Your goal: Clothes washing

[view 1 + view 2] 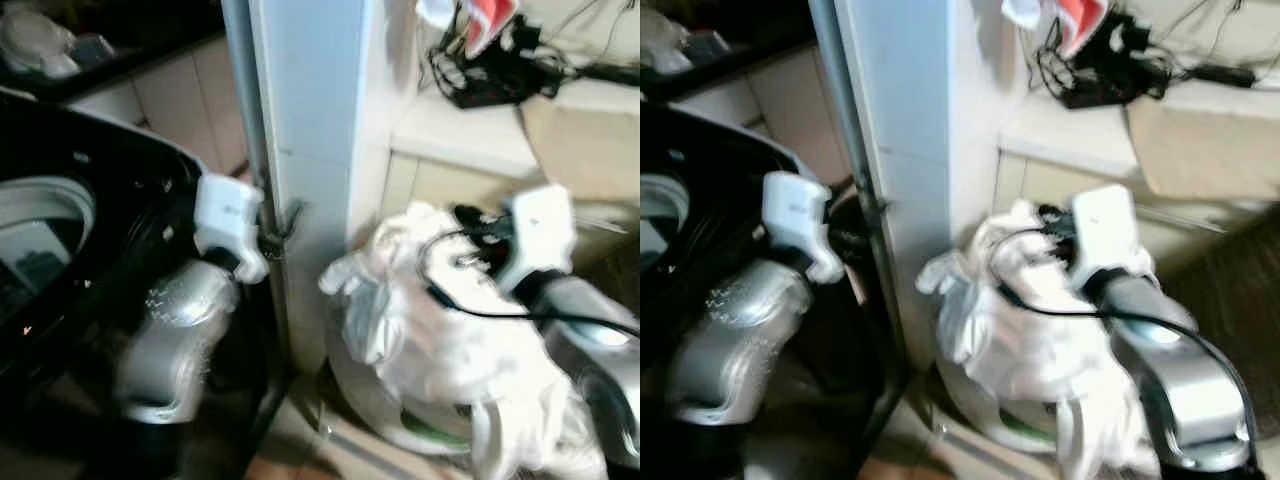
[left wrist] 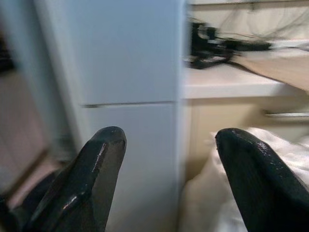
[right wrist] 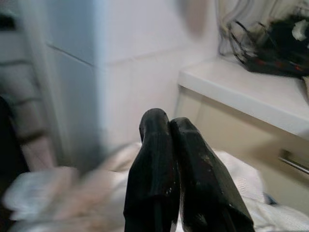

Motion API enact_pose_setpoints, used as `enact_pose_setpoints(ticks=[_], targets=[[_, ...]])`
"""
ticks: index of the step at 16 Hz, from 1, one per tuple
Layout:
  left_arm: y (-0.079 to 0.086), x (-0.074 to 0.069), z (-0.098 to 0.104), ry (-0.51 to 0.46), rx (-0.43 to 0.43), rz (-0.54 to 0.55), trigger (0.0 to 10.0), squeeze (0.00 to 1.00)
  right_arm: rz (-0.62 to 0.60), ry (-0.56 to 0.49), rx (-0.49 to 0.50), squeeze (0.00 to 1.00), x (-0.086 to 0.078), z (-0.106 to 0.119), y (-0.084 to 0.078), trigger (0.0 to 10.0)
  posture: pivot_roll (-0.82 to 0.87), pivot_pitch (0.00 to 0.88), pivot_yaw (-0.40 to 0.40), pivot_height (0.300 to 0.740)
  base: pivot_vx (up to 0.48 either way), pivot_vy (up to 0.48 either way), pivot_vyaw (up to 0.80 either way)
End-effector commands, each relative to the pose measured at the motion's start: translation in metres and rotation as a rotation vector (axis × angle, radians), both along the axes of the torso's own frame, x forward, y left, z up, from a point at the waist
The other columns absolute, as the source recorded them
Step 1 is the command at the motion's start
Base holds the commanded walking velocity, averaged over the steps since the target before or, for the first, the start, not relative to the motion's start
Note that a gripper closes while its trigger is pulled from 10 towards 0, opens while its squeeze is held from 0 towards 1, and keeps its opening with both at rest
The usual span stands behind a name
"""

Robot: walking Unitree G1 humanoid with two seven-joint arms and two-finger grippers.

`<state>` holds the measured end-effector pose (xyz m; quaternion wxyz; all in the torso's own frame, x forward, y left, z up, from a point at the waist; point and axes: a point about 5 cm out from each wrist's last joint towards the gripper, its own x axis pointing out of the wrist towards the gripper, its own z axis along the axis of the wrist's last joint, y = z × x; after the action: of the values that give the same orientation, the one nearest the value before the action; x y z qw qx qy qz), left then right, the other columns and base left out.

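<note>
Beside a pale cabinet (image 1: 310, 120), the right end effector (image 3: 169, 140) is pinched closed above white laundry (image 1: 430, 330) heaped over a basket (image 1: 400, 420), holding nothing, while the left end effector (image 2: 169, 145) hovers spread wide, empty.

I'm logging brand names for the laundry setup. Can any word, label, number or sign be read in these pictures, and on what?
None can be read.
The left arm's white wrist housing carries a faint grey mark, too blurred to read.
The washing machine shows no legible label.
</note>
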<state>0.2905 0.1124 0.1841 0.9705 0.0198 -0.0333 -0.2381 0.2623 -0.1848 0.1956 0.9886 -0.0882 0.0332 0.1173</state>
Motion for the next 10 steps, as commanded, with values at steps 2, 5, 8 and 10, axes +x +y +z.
enact_pose_setpoints(ticks=[2, 5, 8, 10], targets=[[0.008, -0.002, 0.004, -0.023, 0.032, -0.008, 10.0, 0.00, 0.036, -0.003, -0.011, 0.00, -0.001, 0.001, 0.004, 10.0, -0.11, 0.000, 0.015, 0.740, 0.000, 0.000, 0.00], [0.009, -0.001, 0.004, -0.021, 0.034, -0.010, 10.0, 0.00, 0.008, 0.058, 0.002, 0.00, -0.001, -0.003, 0.001, 10.0, -0.11, 0.000, 0.017, 0.740, 0.000, 0.000, 0.00], [0.009, -0.002, 0.004, -0.019, 0.064, -0.050, 10.0, 0.00, 0.040, 0.251, -0.112, 1.00, -0.007, -0.015, -0.015, 10.0, -0.11, 0.000, 0.018, 0.740, 0.000, 0.000, 0.00], [0.011, -0.003, 0.006, -0.022, 0.098, -0.102, 10.0, 0.00, 0.172, 0.351, -0.264, 1.00, -0.017, -0.018, -0.023, 10.0, -0.12, 0.000, 0.021, 0.740, 0.000, 0.000, 0.00]])
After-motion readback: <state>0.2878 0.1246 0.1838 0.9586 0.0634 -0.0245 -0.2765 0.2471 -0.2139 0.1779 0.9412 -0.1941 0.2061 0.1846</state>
